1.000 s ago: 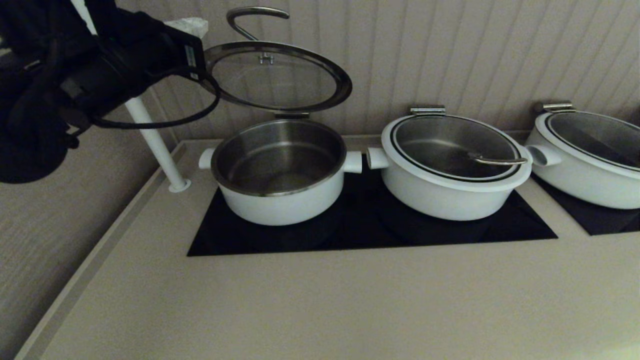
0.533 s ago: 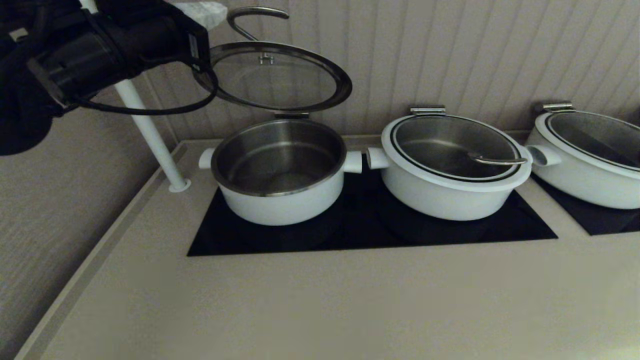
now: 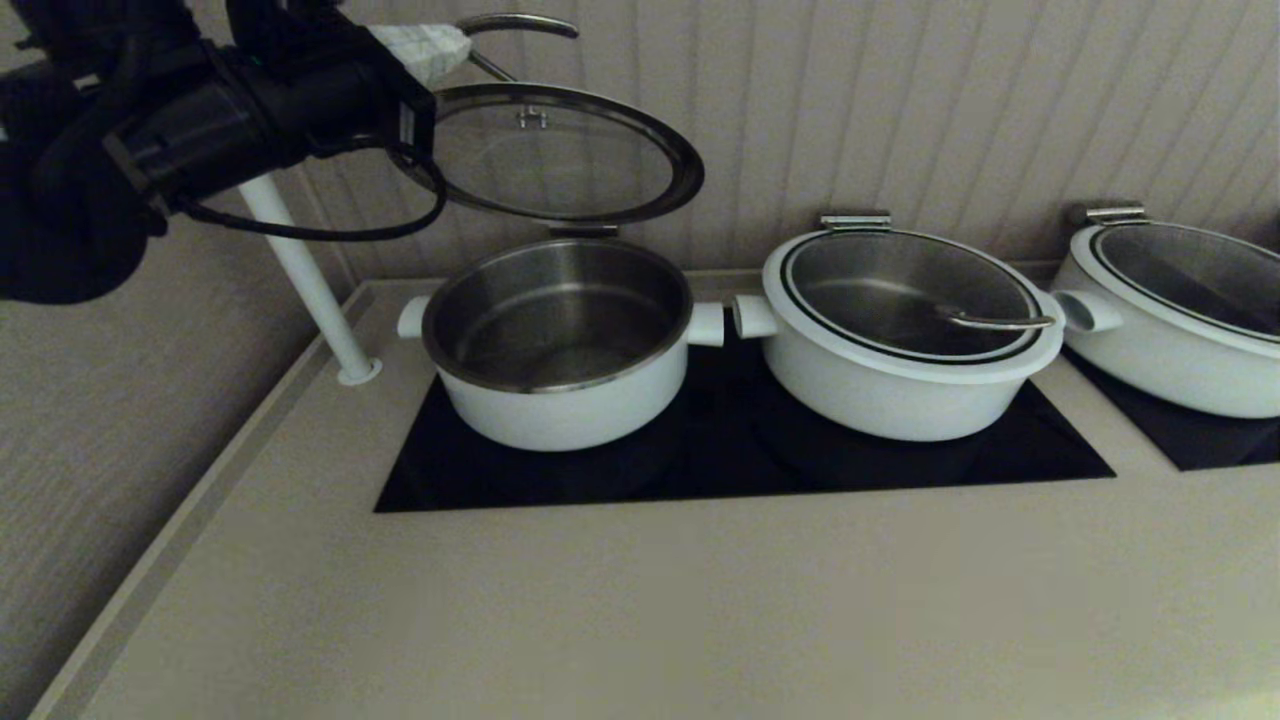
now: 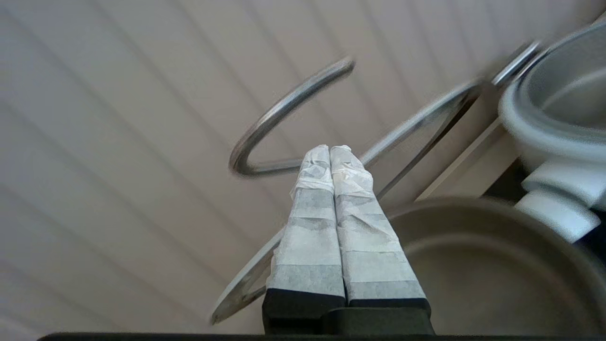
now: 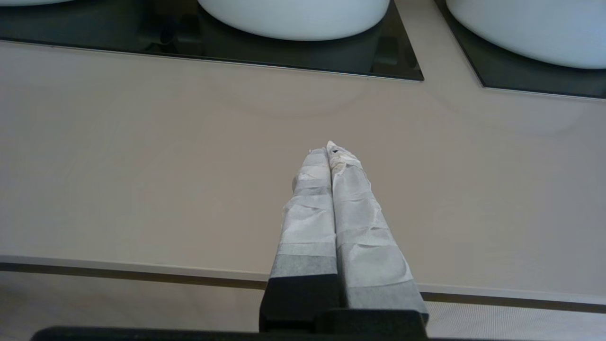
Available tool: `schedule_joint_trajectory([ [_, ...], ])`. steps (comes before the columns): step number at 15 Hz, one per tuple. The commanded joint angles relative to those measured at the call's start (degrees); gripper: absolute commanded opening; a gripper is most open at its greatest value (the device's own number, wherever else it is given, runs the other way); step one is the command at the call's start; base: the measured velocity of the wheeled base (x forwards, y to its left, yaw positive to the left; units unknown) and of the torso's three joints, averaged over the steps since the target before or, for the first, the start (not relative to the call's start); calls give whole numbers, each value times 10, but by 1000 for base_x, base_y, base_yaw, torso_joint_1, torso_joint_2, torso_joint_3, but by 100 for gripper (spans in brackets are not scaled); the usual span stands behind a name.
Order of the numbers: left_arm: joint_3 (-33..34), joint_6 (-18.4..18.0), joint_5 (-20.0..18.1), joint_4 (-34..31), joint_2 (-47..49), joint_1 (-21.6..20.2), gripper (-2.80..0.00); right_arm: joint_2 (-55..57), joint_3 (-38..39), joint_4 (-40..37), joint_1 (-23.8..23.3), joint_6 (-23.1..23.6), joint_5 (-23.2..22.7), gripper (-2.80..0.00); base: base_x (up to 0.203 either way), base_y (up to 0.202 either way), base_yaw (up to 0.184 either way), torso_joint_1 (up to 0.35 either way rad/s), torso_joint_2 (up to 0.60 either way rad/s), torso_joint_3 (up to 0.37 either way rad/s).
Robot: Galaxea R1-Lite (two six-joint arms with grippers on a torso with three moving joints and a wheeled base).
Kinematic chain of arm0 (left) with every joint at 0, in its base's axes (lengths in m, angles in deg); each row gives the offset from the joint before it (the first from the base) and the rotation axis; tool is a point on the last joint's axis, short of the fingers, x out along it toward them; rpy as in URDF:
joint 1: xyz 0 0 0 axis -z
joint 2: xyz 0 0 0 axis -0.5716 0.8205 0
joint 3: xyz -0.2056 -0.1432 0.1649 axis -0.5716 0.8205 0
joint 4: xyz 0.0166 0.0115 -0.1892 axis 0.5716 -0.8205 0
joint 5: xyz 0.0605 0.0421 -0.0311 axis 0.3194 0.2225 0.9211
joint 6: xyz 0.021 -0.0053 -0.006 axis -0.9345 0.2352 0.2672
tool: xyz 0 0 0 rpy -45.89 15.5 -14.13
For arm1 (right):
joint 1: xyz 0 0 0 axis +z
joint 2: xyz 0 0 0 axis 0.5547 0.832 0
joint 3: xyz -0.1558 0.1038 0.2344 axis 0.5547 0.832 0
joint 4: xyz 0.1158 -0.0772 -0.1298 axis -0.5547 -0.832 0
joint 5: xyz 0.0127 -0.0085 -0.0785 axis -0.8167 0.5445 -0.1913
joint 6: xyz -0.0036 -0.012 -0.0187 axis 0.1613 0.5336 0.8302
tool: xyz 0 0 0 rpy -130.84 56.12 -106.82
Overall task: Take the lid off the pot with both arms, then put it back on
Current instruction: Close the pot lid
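The deep white pot [image 3: 560,340] stands open on the black hob, its steel inside showing. Its glass lid [image 3: 555,150] is tipped up above the pot's back rim, underside facing me, with the steel loop handle [image 3: 515,25] on top. My left gripper [image 3: 440,45] is shut and empty, its fingertips right at the left curve of the handle; I cannot tell if they touch. The left wrist view shows the gripper [image 4: 330,149] over the handle [image 4: 284,104], with the pot [image 4: 473,265] below. My right gripper [image 5: 330,148] is shut and empty over the counter's front.
Two wider, shallower white pots [image 3: 905,340] [image 3: 1180,310] with closed lids stand to the right. A white post [image 3: 305,280] rises at the counter's left edge under my left arm. The ribbed wall is close behind the lid. The beige counter [image 3: 640,600] lies in front of the hob [image 3: 740,470].
My left arm has moved slightly right, bringing its shut fingertips closer to the lid's handle. The lid and pots have not moved.
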Motion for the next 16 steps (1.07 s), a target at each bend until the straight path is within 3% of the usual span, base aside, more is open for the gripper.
schedule_joint_trajectory([
  [1,-7,-14,-1,3,20,-11,-280,1,0,0,0,1,0,-280,0,0,0,0,0,0],
  [6,-73,-12,3,-6,56,-28,-280,1,0,0,0,1,0,-280,0,0,0,0,0,0],
  [10,-143,-15,3,-55,83,-47,-280,1,0,0,0,1,0,-280,0,0,0,0,0,0],
  [16,-135,-16,0,-57,93,-61,-280,1,0,0,0,1,0,-280,0,0,0,0,0,0],
])
